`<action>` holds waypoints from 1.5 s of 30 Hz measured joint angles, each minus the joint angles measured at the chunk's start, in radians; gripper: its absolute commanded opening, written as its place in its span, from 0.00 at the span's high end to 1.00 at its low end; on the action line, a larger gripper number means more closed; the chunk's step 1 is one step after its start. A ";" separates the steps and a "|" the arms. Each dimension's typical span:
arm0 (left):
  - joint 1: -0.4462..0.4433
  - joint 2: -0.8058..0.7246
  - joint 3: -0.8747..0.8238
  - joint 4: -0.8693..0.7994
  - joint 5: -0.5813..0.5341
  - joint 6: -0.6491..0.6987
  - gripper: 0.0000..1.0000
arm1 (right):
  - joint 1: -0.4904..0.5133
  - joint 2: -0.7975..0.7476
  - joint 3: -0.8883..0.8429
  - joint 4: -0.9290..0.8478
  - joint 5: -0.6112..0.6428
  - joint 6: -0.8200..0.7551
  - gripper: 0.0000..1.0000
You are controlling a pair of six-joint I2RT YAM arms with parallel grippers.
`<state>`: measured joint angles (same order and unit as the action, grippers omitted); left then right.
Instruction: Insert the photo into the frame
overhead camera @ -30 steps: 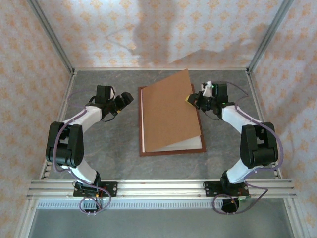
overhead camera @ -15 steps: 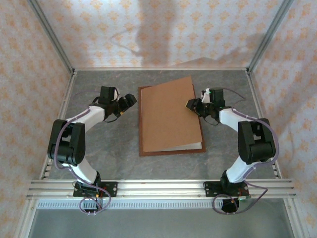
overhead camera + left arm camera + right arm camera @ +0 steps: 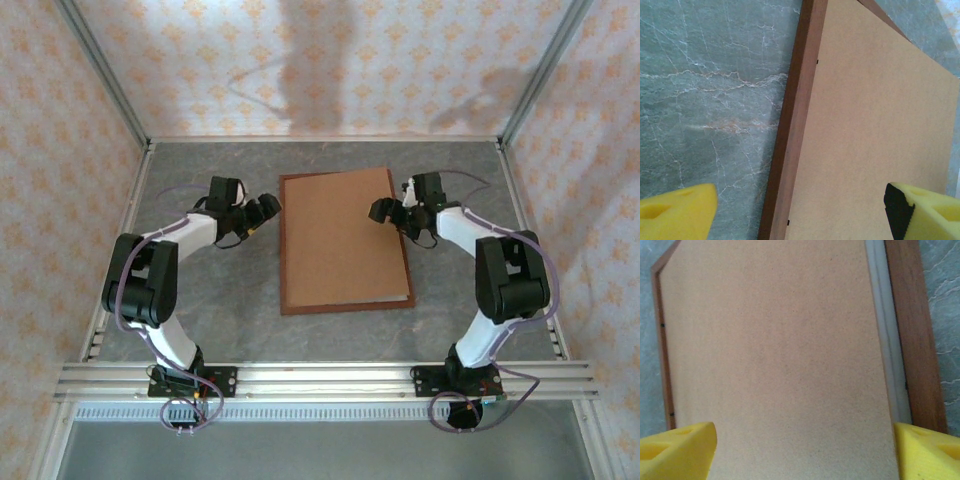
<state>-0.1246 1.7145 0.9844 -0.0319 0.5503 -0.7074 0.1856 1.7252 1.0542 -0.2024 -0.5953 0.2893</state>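
A: Where's the frame [image 3: 284,262]?
B: Flat on the surface [image 3: 225,300], long axis near-to-far. The backing board [image 3: 340,240] lies in it, with a cream strip [image 3: 883,330] along its right side.
A: Claws?
B: Both wide and empty, flanking the far end. The right claw [image 3: 381,210] is over the board's right edge, nearer. The left claw [image 3: 269,206] is just off the left rail.

The grey marbled table [image 3: 240,300] is spread beneath both arms. The frame [image 3: 283,260] is laid flat on it, placed between the jaws of the left gripper [image 3: 270,207] and those of the right gripper [image 3: 378,210].
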 measured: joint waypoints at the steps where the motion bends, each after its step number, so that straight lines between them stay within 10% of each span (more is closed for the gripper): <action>1: 0.000 0.003 0.000 0.000 0.000 0.000 0.13 | 0.004 0.009 0.013 -0.019 0.013 -0.009 0.12; 21: -0.075 0.059 0.038 -0.034 -0.036 0.041 0.13 | 0.036 0.047 0.163 -0.278 0.296 -0.103 0.07; 45: -0.144 0.278 0.328 -0.249 -0.072 0.093 0.14 | 0.002 0.120 0.114 -0.163 0.100 -0.011 0.06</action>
<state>-0.2687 1.9923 1.3125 -0.2806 0.4778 -0.6144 0.1875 1.8450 1.1687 -0.3656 -0.4953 0.2787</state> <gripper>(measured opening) 0.860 0.940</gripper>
